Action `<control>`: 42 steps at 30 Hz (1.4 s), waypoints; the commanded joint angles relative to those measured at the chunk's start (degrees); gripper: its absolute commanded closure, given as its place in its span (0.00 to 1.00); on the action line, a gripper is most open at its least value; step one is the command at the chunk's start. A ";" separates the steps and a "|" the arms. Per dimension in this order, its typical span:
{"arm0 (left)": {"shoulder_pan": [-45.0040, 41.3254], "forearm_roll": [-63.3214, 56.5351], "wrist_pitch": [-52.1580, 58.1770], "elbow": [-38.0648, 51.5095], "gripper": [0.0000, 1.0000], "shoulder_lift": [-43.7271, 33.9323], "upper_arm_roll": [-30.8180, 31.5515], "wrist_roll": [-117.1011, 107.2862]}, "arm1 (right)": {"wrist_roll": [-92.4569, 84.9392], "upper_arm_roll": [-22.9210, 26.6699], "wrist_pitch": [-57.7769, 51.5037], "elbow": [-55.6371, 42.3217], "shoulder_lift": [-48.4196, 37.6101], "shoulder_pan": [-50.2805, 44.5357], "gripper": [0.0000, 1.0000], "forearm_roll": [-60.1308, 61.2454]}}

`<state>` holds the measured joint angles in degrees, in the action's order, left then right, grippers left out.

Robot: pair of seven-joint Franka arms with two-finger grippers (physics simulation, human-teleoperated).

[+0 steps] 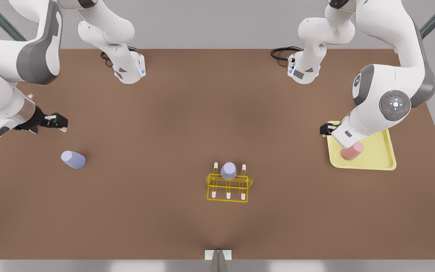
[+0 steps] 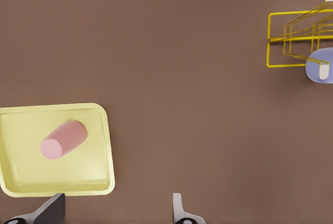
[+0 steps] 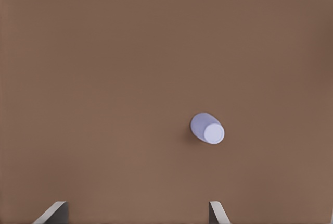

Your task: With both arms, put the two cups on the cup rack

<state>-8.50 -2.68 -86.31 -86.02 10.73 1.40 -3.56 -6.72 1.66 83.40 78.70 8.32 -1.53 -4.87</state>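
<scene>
On the front view's left, the right gripper [image 1: 57,122], fingers apart, is hovering above the lavender tapered cup [image 1: 73,159] standing upside down on the brown table [image 1: 164,124]; the yellow wire cup rack [image 1: 228,187] is standing mid-table; the open-fingered left gripper [image 1: 325,129] is hanging near the salmon-pink cup [image 1: 352,151] standing upside down in a pale-yellow tray [image 1: 380,156].

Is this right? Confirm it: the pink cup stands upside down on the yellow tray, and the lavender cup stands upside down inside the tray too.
One thing is wrong: the lavender cup stands on the bare table, far from the yellow tray, as the front view shows. The pink cup does stand upside down on the tray.
</scene>
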 commanded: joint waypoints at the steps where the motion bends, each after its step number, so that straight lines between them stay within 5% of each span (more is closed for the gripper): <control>1: 0.06 0.04 -0.26 -0.03 0.00 -0.10 -0.25 -1.27 | -0.93 0.01 0.88 0.40 -0.06 -0.06 0.00 0.22; 3: 3.57 0.39 -5.26 -5.03 0.00 -0.27 -6.14 9.79 | -2.24 0.01 0.88 0.31 0.55 0.12 0.00 -0.31; 7: 8.05 3.99 -34.61 -21.55 0.00 0.69 -14.40 29.04 | -10.24 0.36 11.33 -0.13 13.03 5.92 0.00 -1.80; 13: 12.19 4.08 -50.62 -32.90 0.00 3.07 -14.49 42.49 | -16.21 0.27 27.94 5.84 18.05 11.72 0.00 4.96; 22: 12.98 4.08 -54.67 -38.17 0.00 5.79 -14.49 47.42 | -19.91 0.27 47.99 28.61 12.24 14.53 0.00 5.49; 42: 13.15 10.06 -58.88 -40.37 0.00 11.68 -14.49 46.63 | -19.91 1.33 53.00 37.58 15.05 18.05 0.00 4.61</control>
<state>4.63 7.40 -144.22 -126.41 22.40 -13.10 37.06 -23.39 2.93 134.53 116.01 23.25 16.51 -0.30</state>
